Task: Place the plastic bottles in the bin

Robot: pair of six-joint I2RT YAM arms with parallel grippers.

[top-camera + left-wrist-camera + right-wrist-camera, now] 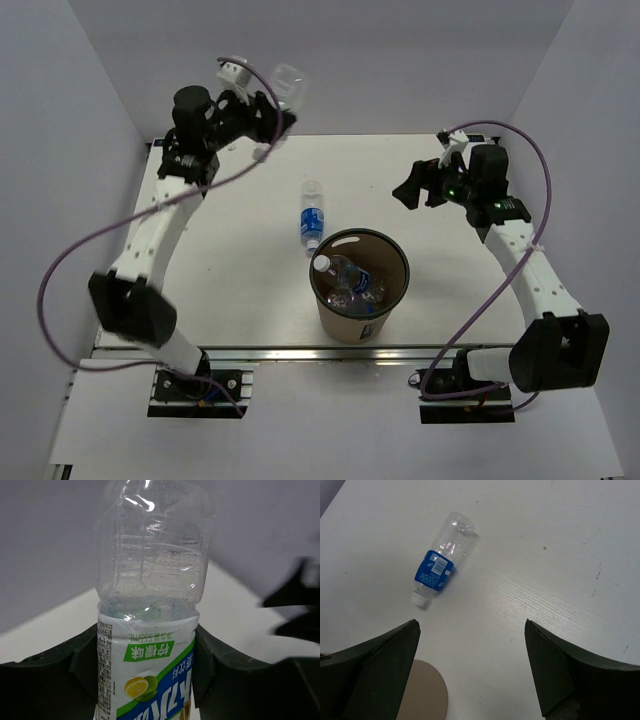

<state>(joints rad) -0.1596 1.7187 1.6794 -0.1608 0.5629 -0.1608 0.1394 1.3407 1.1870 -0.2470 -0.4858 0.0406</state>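
Observation:
My left gripper point(277, 108) is raised over the table's far side, a little left of the middle, and shut on a clear plastic bottle point(290, 82). In the left wrist view the fingers point(210, 665) clamp this bottle point(150, 570) at its white, green and blue lemon label. A second bottle point(312, 218) with a blue label and white cap lies on the table just beyond the bin; it also shows in the right wrist view point(442, 562). The brown bin point(395, 295) stands at centre front and holds bottles point(350, 282). My right gripper point(408, 192) point(471, 625) is open and empty, right of the bin.
The white table point(240, 280) is boxed in by grey walls at the back and sides. The bin's outside point(422, 690) shows at the lower left of the right wrist view. Purple cables loop off both arms.

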